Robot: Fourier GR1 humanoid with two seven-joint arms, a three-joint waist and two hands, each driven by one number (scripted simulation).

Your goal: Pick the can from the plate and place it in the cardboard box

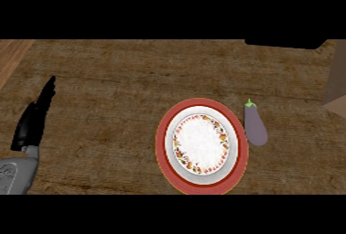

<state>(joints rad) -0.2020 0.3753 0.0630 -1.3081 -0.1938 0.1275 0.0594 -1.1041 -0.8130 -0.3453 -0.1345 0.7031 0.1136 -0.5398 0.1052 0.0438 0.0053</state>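
The left hand (32, 123) rests at the view's left edge, fingers straight and pointing up, holding nothing. To its right lies a broad stretch of bare brown desk (121, 91). Farther right sits the plate (202, 183), red-rimmed with a white, patterned middle; no can shows on it. Just to the plate's right lies an eggplant (255, 125), close beside the rim. At the right edge, part of the cardboard box (336, 87) shows. The right hand does not show.

The brown counter (121, 82) bears a red-rimmed plate (167, 137) and an eggplant (255, 125).
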